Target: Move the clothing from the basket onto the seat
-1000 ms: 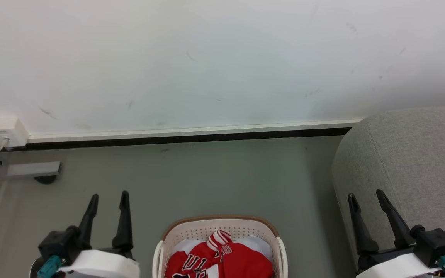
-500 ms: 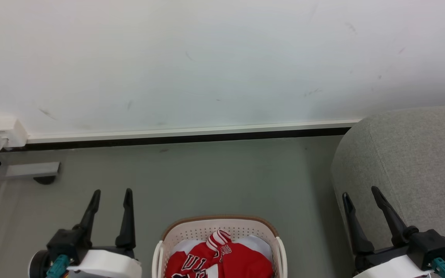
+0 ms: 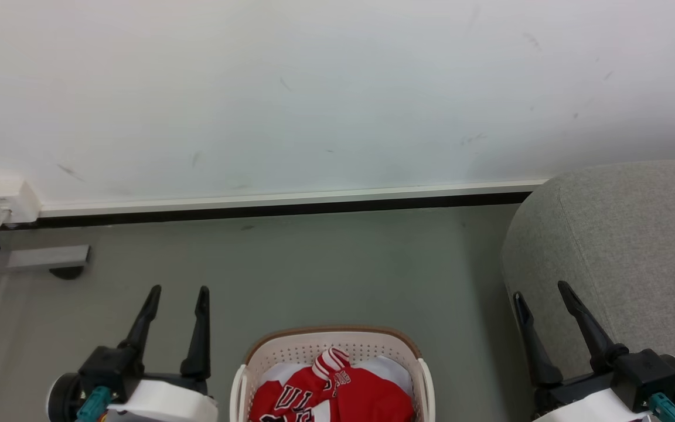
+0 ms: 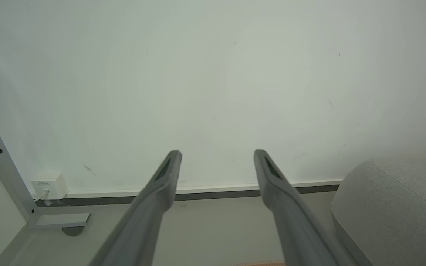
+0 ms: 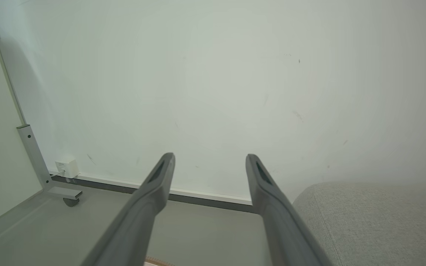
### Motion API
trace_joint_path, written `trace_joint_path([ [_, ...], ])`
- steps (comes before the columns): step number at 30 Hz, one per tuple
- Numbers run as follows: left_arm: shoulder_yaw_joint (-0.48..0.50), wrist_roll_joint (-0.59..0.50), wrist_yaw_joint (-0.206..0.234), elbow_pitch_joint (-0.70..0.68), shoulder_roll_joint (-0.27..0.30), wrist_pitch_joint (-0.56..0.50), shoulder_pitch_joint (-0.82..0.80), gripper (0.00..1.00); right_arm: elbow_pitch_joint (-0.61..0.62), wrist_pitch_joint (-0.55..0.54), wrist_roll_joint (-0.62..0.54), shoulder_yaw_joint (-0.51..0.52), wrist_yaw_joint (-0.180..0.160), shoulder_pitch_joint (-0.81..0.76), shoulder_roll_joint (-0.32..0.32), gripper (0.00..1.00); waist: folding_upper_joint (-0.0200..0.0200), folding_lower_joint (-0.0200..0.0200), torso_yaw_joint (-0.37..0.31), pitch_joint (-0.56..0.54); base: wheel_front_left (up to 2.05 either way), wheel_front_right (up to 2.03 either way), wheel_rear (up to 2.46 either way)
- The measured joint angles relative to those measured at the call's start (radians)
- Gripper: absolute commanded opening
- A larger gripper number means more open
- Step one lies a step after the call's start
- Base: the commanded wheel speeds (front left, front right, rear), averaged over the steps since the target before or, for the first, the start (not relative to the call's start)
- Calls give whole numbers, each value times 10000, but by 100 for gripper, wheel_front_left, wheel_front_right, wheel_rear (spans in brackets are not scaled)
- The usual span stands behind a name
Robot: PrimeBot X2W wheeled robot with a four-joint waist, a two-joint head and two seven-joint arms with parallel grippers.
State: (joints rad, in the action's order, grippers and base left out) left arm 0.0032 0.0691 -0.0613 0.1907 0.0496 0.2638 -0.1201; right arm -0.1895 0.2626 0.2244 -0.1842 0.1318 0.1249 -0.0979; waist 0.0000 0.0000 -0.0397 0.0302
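Observation:
The cream basket (image 3: 331,346) with its brown rim stands on the floor at the bottom middle of the head view. Red clothing (image 3: 331,395) with white trim and black-and-white lettering lies bunched inside it. The grey seat (image 3: 624,234) fills the right side, and it also appears as the seat (image 4: 394,207) and the seat (image 5: 375,221) in the wrist views. My left gripper (image 3: 178,290) is open to the left of the basket, holding nothing. My right gripper (image 3: 541,288) is open in front of the seat's edge, also holding nothing. Both point toward the wall.
A white wall (image 3: 314,88) with a baseboard (image 3: 285,202) closes the far side. A small white socket box (image 3: 6,199) sits low at the left, beside a grey metal frame foot (image 3: 44,258) with a caster. Grey floor (image 3: 314,269) lies between basket and wall.
Both grippers have drifted inward toward the basket and slightly up the head view. Basket, clothing and seat stay where they were.

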Motion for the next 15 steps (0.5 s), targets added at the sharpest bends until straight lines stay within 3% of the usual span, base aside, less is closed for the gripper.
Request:
trace_joint_path([
  [15,-6,104,17,2,-6,2,-1,100,-15,0,58,-73,0,74,-12,100,0,0,-60,80,0,0,0],
])
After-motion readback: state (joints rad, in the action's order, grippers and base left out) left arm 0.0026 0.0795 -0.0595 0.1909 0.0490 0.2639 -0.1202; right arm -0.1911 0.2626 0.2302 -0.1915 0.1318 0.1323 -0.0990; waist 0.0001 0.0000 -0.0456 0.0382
